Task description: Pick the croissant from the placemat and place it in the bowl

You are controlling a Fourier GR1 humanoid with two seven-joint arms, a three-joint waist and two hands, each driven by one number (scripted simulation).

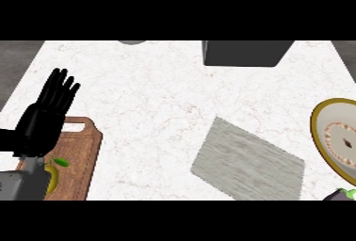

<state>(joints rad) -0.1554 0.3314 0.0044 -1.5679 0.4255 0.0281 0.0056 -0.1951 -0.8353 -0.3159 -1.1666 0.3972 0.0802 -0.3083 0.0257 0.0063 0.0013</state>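
Placemat (248,165): grey, lying at an angle on the white marbled desk (160,94), centre-right; its top shows bare, croissant can't be made out anywhere in view. Bowl (336,139): yellow-rimmed, pale inside w/ reddish ring, at right edge, partly cut off, apart from mat. Left robot hand (43,120): at left, fingers straight and up, open, holding nothing, over a wooden cutting board (80,157). Yellow-green item (54,170) on board, beside the forearm. Dark box (246,52) at top. Purple-green item (342,195) at bottom-right corner.
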